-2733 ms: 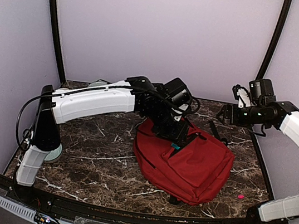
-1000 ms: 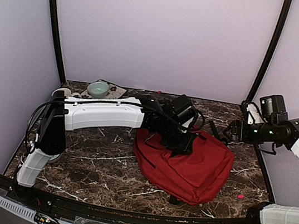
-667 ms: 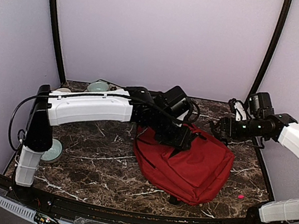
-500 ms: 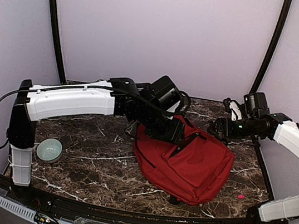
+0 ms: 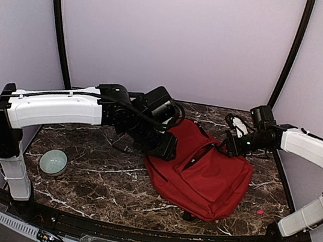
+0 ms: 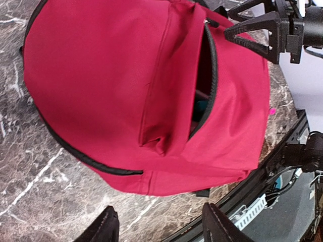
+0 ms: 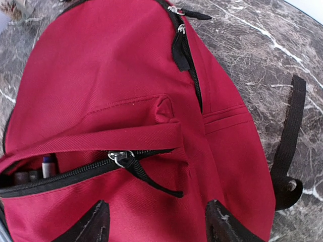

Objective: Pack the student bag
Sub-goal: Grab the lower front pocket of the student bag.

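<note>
The student bag (image 5: pixel 205 173) is a red backpack lying flat on the marble table, right of centre. Its front pocket (image 6: pixel 204 83) gapes open, and small items (image 7: pixel 46 165) show inside. The pocket's black zip pull (image 7: pixel 132 165) lies on the fabric just ahead of my right gripper (image 7: pixel 157 224), which hovers open over the bag's far right side. My left gripper (image 6: pixel 161 229) is open and holds nothing, above the table at the bag's left edge (image 5: pixel 163 147). The right gripper (image 6: pixel 262 33) also shows in the left wrist view, beyond the pocket.
A pale green bowl (image 5: pixel 53 161) sits on the table at the near left. A tiny pink scrap (image 5: pixel 260 212) lies near the right edge. A black strap (image 7: pixel 291 126) trails from the bag onto the marble (image 7: pixel 252 45). Purple walls enclose the table.
My left gripper has drawn back leftward off the front pocket and opened. My right arm has swung left and down over the bag's far right side.
</note>
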`<action>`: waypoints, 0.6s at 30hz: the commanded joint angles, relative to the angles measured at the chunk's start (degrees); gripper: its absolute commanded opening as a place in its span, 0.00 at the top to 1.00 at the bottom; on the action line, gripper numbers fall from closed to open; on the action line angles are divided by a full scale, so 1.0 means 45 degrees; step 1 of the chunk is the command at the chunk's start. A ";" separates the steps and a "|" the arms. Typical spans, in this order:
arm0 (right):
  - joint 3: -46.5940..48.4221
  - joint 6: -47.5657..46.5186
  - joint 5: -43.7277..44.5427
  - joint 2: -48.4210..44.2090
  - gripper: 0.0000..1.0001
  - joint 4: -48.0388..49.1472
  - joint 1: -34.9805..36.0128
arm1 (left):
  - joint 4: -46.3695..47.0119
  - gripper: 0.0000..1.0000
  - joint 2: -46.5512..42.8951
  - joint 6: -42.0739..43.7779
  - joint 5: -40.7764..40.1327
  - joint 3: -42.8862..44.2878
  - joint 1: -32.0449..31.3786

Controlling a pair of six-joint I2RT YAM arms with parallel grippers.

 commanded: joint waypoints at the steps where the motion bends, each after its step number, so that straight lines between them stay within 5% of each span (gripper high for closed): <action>1: -0.0058 -0.1289 0.0326 0.0419 0.38 0.0673 -0.0034 | -0.0967 0.41 -0.0843 0.0047 -0.0454 -0.0272 0.0168; 18: -0.0373 -0.1721 0.0420 0.1493 0.54 0.1870 0.0606 | -0.0982 0.41 -0.1034 0.0486 -0.0095 -0.0858 0.1087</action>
